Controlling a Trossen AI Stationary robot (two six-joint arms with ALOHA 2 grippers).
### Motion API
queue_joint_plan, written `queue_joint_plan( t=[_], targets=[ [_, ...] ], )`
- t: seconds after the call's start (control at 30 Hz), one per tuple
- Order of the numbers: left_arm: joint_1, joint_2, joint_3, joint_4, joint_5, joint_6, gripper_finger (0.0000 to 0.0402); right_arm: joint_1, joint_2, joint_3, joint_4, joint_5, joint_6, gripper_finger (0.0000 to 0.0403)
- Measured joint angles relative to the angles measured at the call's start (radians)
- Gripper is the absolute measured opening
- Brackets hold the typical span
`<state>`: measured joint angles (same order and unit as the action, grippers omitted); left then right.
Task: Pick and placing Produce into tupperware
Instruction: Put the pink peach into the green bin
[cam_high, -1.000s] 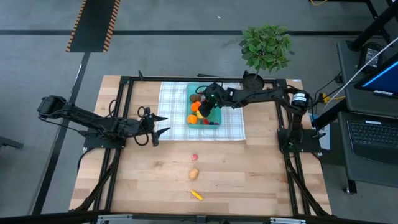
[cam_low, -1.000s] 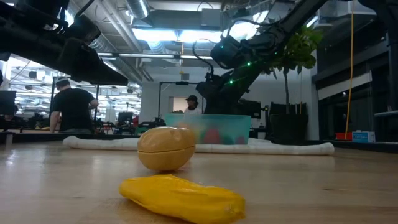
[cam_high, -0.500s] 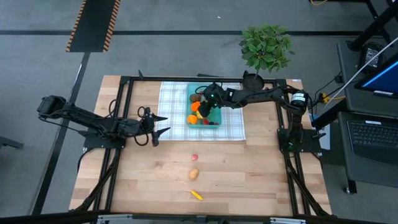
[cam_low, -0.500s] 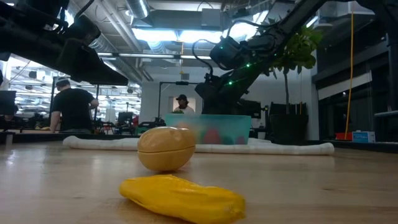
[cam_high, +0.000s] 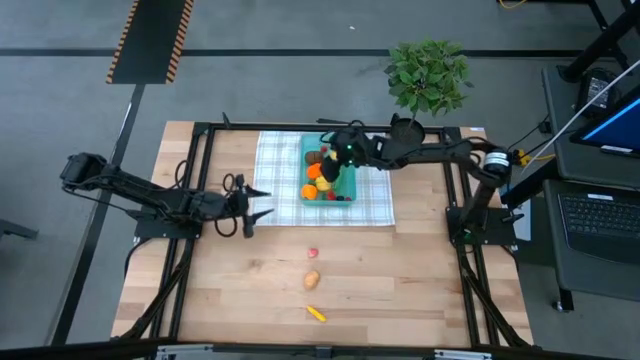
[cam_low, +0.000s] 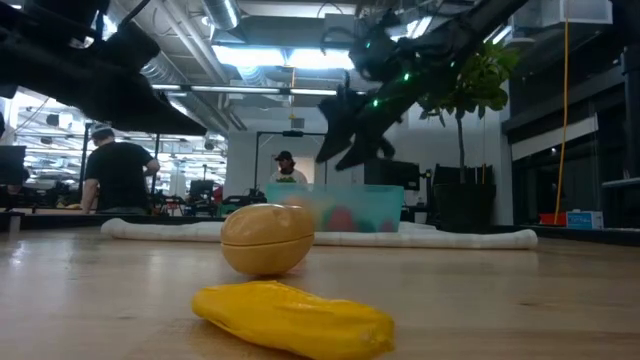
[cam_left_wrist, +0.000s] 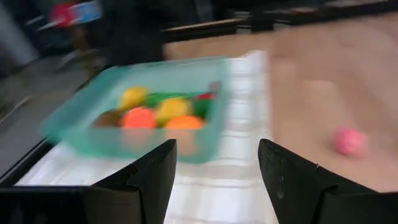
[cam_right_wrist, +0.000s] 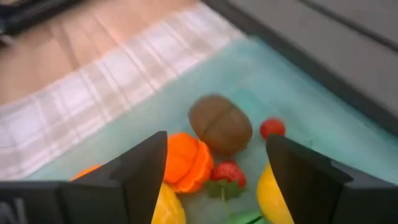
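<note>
A: Where is the teal tupperware (cam_high: 327, 171)?

B: On the checked cloth (cam_high: 280, 180), near the potted plant (cam_high: 428, 76). It holds a brown kiwi (cam_right_wrist: 221, 124), an orange (cam_right_wrist: 185, 161), a strawberry (cam_right_wrist: 226, 172), a small red piece and yellow lemons.

A: And the right gripper (cam_high: 338, 160)?

B: Raised over the tupperware. Its fingers (cam_right_wrist: 137, 168) stand wide apart with nothing between them; the produce lies in the container beneath.

A: The left gripper (cam_high: 252, 202)?

B: Hovering off the cloth's edge on the side away from the plant, pointing at the tupperware. Its fingers (cam_left_wrist: 149, 174) are spread and hold nothing.

A: Anything outside the tupperware?

B: Three pieces on the bare wooden table (cam_high: 400, 280), on the side of the cloth away from the plant: a pink piece (cam_high: 313, 253) nearest the cloth, then a tan potato (cam_high: 312, 279), then a yellow piece (cam_high: 316, 313) farthest off.
</note>
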<state>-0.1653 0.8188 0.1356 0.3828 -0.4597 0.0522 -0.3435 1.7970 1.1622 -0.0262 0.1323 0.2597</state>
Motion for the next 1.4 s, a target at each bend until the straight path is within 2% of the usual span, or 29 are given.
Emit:
queue_joint_plan(
  t=[0.1,0.2,0.27,0.47,0.67,0.8,0.93,1.13,1.4],
  targets=[
    [-0.026,0.0,0.0,0.001,0.102,0.077,0.022,0.051,-0.059,-0.038,0.015,0.059,-0.077,0.0274],
    [-0.041,0.0,0.0,0.013,0.109,0.067,0.022,0.117,-0.118,-0.125,0.1,0.144,-0.122,0.0275],
    [-0.041,0.0,0.0,0.026,0.106,0.063,0.022,0.153,-0.149,-0.203,0.223,0.151,-0.158,0.0275],
    [-0.036,0.0,0.0,0.099,0.103,0.057,0.022,0.254,-0.239,-0.425,0.493,0.098,-0.205,0.0275],
    [-0.036,0.033,0.0,0.144,0.103,0.062,0.022,0.333,-0.294,-0.556,0.665,-0.002,-0.254,0.0275],
    [-0.021,0.114,0.064,0.162,0.11,0.081,0.022,0.371,-0.293,-0.582,0.692,-0.014,-0.274,0.0275],
    [-0.016,0.236,0.138,0.103,0.116,0.081,0.022,0.394,-0.292,-0.59,0.696,-0.013,-0.266,0.0275],
    [-0.016,0.401,0.222,0.095,0.115,0.03,0.022,0.42,-0.294,-0.62,0.75,-0.012,-0.27,0.0275],
    [-0.021,0.523,0.35,0.007,0.194,-0.044,0.022,0.464,-0.318,-0.809,1.054,-0.037,-0.273,0.0275]
  ],
)
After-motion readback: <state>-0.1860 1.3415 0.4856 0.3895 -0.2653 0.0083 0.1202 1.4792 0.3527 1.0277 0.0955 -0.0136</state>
